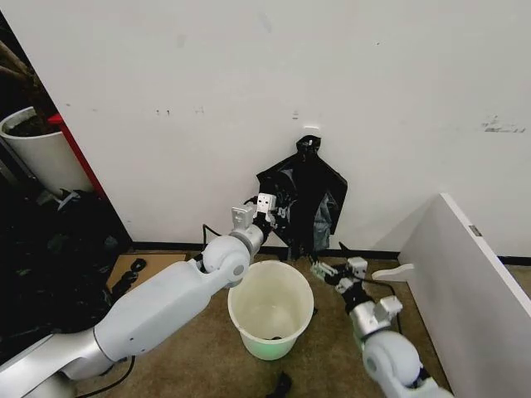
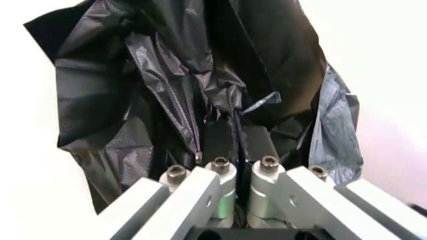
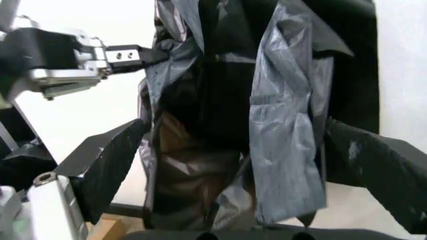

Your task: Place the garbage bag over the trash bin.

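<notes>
A loose, crinkly black garbage bag (image 1: 320,217) hangs against the white wall, in front of a flat black bundle (image 1: 305,176) that is knotted on a hook. My left gripper (image 1: 278,211) reaches up to it and is shut on a fold of the garbage bag (image 2: 167,85); in the left wrist view the left gripper (image 2: 237,131) has its pads pressed together on the film. My right gripper (image 1: 330,271) sits lower, open, just under the bag's hanging edge. In the right wrist view the right gripper (image 3: 233,132) frames the garbage bag (image 3: 283,125). The white trash bin (image 1: 292,286) stands upright on the floor below both grippers.
A big white pot (image 1: 37,153) with a plant stands far left, beside a dark heap (image 1: 50,257). A white panel (image 1: 469,286) slants along the right. A small dark object (image 1: 282,385) lies on the carpet near the bin.
</notes>
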You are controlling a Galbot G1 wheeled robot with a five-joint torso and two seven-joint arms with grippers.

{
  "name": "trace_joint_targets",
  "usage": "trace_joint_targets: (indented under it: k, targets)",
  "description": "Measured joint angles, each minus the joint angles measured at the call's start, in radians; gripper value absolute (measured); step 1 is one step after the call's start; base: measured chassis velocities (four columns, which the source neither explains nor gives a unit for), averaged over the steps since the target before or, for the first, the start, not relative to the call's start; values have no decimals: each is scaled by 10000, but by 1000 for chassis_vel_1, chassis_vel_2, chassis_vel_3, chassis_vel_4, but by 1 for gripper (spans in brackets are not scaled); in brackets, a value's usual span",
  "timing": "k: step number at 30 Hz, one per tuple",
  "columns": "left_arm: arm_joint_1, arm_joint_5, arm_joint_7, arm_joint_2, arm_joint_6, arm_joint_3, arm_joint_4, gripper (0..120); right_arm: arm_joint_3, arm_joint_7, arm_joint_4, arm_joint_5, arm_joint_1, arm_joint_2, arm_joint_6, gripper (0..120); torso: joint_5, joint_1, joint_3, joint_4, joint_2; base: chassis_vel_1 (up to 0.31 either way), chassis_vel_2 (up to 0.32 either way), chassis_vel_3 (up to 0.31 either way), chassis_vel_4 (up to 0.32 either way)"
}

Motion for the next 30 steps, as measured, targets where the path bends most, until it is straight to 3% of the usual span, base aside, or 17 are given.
trace_joint_targets:
  k: [6,9,14,30]
  targets:
    - [-17,0,-2,-9,21,7,-14,0,-170,283,-933,-367,717,74,-18,90,2,0,0,0,0,0,0,0,0]
    - [-20,-1,4,-15,30,25,-33,0,-282,674,-1549,-696,1164,225,-3,73,1,0,1,-1,0,0,0,0,0]
    - [-41,-7,21,-31,32,40,-44,0,-360,995,-1870,-851,1492,341,-95,56,1,0,1,0,0,0,0,0,0]
    - [75,-30,38,-34,31,-39,-58,0,-451,1053,-1522,-1551,1297,316,39,0,0,0,-1,0,0,0,0,0,0]
